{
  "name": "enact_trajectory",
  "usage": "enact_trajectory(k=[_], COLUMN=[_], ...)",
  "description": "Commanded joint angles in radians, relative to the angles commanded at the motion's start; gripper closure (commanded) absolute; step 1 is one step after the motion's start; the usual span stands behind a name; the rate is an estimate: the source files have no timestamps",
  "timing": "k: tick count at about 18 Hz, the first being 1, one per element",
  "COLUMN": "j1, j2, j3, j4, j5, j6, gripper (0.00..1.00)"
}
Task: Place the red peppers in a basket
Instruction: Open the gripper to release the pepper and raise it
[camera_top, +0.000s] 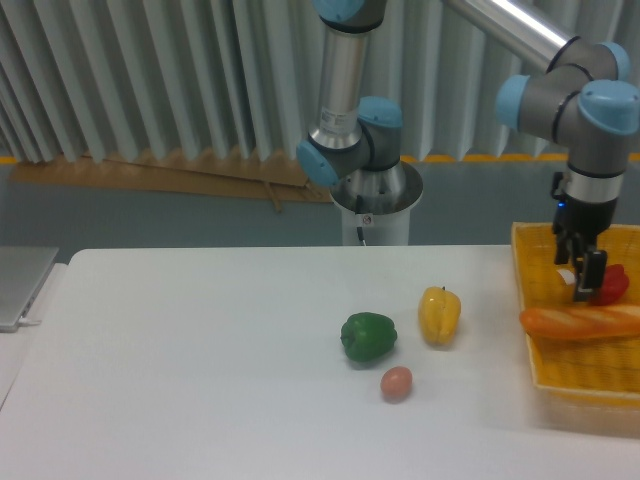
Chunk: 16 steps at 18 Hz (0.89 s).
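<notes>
Pepper: red pepper (612, 284) — small, glossy, lying inside the yellow woven basket (585, 378), far right.
Hand: hand (580, 272) — released, just left of the pepper.

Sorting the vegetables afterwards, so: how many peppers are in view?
3: the green pepper and yellow pepper on the table, and the red pepper in the basket, behind the bread.
</notes>
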<state>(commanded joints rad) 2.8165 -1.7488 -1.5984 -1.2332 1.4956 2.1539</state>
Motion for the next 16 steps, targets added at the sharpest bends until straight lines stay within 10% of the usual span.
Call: enact_trajectory(k=[16], j1=[-0.132], j2=[0.063], j3=[0.006], j4=[-0.06], j5=[0.023], j6=[-0.186], gripper=[0.0])
